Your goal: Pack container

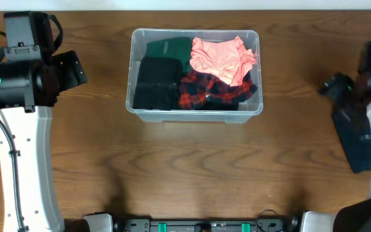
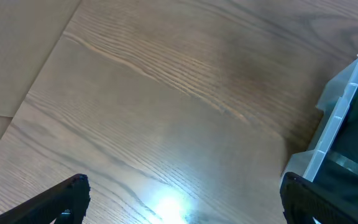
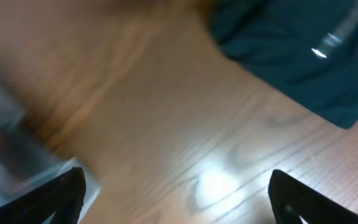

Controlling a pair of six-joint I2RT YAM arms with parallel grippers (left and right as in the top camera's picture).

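The clear container (image 1: pixel 134 71) stands at the table's back middle. It holds a black garment (image 1: pixel 154 82), a green one (image 1: pixel 169 48), a pink one (image 1: pixel 221 57) and a red-and-black plaid one (image 1: pixel 212 90). A dark blue garment (image 1: pixel 356 145) lies on the table at the far right, partly under my right arm, and shows in the right wrist view (image 3: pixel 291 43). My left gripper (image 2: pixel 182 199) is open and empty over bare wood left of the container (image 2: pixel 337 118). My right gripper (image 3: pixel 176 193) is open and empty, above the wood between the container (image 3: pixel 5 155) and the blue garment.
The left arm (image 1: pixel 24 71) stands at the left edge, the right arm (image 1: pixel 366 84) at the right edge. Bare brown wood lies in front of the container.
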